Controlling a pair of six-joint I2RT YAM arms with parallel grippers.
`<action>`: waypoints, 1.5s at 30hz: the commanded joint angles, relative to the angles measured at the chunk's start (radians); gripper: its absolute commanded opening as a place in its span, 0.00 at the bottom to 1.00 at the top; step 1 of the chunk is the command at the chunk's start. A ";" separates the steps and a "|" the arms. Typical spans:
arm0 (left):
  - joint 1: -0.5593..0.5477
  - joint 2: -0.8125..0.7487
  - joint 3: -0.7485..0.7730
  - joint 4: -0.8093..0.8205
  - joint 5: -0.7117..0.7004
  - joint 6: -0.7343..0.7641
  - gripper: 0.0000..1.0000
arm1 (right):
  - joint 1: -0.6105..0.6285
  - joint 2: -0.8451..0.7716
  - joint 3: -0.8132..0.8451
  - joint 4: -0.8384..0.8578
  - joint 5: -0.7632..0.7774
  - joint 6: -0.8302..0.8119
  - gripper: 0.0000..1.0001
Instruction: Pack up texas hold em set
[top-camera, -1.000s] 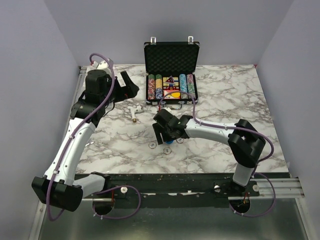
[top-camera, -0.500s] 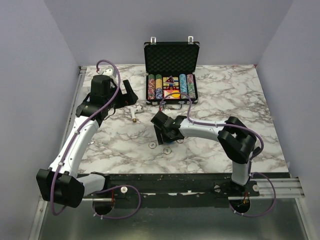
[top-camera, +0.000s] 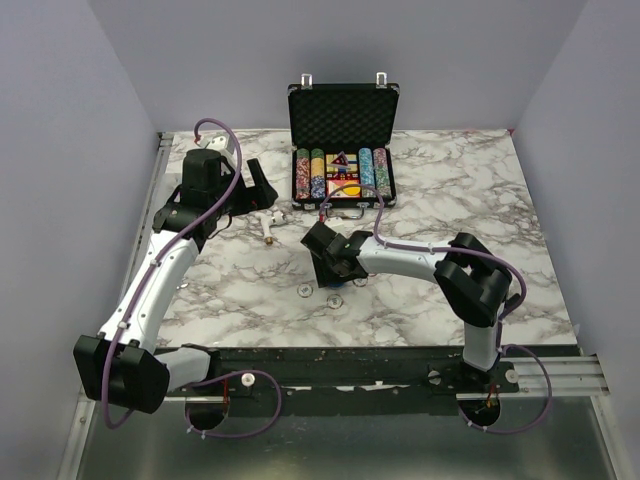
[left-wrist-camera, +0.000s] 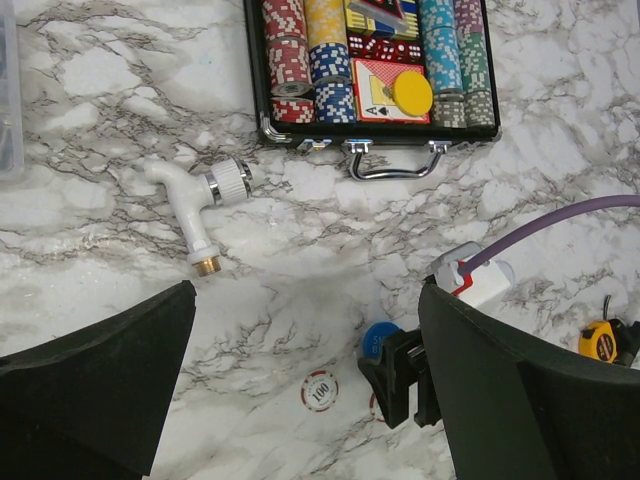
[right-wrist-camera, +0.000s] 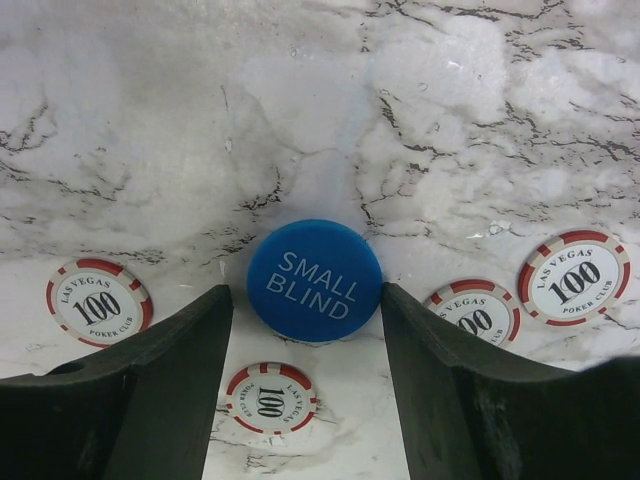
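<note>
right hand (right-wrist-camera: 305, 295): part open, fingers (right-wrist-camera: 150, 390) either side of blue disc (right-wrist-camera: 315, 280), slight gap on one side
blue disc: flat on desk (top-camera: 450, 190), in front of case (top-camera: 343, 110)
chips (right-wrist-camera: 98, 300): four 100s loose around disc
left hand (left-wrist-camera: 307, 300): wide, nothing in it, left of case
case: open, lid up; chip rows (left-wrist-camera: 300, 60) inside, yellow disc (left-wrist-camera: 412, 92) on card box (left-wrist-camera: 375, 85)
tap (left-wrist-camera: 200, 200): white, just left of the case front

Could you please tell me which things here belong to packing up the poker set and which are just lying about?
Belong: open briefcase, chip rows, red card box, yellow disc, blue disc, loose chips.
Lying about: white plastic tap, tape measure.
</note>
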 joint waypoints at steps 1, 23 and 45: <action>-0.001 0.007 0.015 -0.005 0.011 0.012 0.92 | 0.009 0.024 -0.006 0.012 0.014 -0.007 0.62; -0.009 0.008 0.026 -0.014 0.008 0.034 0.92 | 0.008 0.001 -0.030 0.054 0.023 -0.008 0.54; -0.052 -0.009 -0.001 0.036 0.093 0.060 0.91 | -0.192 -0.069 0.099 0.150 0.119 -0.173 0.34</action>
